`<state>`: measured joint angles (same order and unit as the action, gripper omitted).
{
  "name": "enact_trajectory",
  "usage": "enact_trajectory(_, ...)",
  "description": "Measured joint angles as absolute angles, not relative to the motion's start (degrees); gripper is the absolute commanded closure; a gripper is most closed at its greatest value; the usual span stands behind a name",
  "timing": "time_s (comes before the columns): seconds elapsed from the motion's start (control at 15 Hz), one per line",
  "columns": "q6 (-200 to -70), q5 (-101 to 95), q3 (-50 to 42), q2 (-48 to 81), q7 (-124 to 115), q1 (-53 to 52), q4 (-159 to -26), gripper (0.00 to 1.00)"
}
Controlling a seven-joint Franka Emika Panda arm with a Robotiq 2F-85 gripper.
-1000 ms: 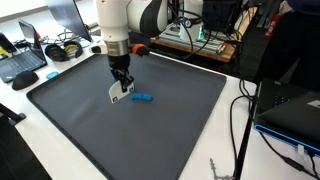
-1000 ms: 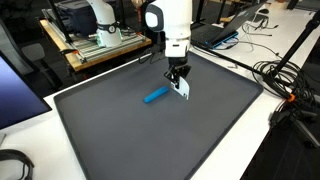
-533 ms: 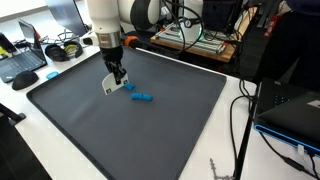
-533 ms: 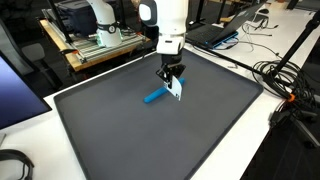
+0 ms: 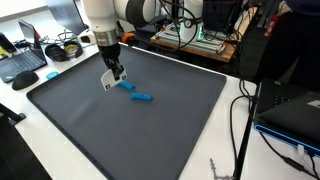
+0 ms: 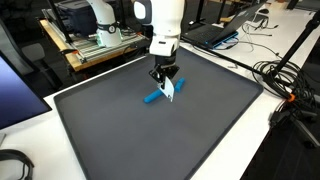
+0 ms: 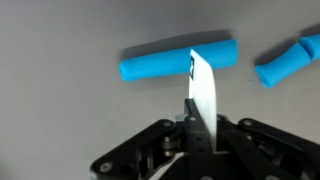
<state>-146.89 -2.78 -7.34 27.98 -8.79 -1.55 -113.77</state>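
Note:
My gripper is shut on a thin white card and holds it upright just above the dark grey mat. In the wrist view the card stands in front of a blue cylinder, with the jaws closed on its lower edge. A second, shorter blue piece lies to the right. In an exterior view both blue pieces lie right beside the card. In an exterior view my gripper hangs over the blue cylinder.
The mat covers a white table. A laptop, headphones and cables lie beyond the mat's edge. A cart with electronics stands behind. Cables and dark equipment sit at the side.
My gripper has carried the white card a short way over the mat, still close to the blue pieces. The blue piece that the card hid a second ago now shows beside it.

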Motion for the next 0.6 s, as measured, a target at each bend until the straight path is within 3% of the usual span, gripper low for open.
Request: enact_trajectory(0.6,-145.4,-2.8,-7.2,28.9,-6.7,-1.1,-114.3,0.99)
